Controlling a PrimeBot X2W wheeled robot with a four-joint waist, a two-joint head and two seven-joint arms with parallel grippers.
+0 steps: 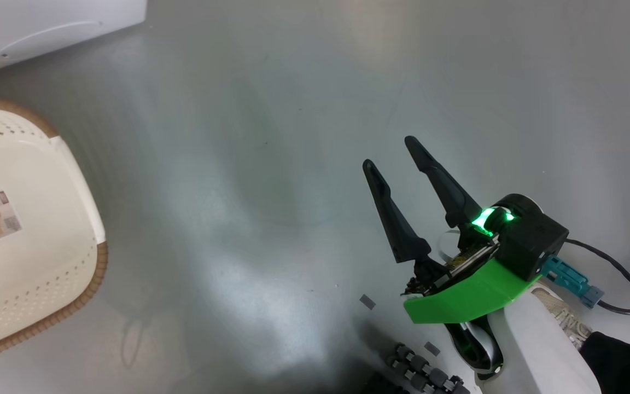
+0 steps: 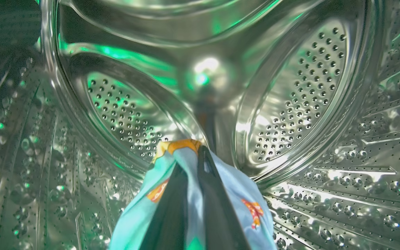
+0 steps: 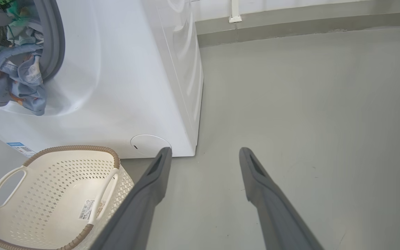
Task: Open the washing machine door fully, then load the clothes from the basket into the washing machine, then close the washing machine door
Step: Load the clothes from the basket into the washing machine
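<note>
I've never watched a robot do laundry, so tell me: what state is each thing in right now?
Basket, empty, upright on the floor.
Clothes, gripped inside the drum, part hanging out over the gasket.
Washer, mouth uncovered.
Flap, shut.
Left gripper, shut on the clothes.
Right gripper, open, holding nothing.
</note>
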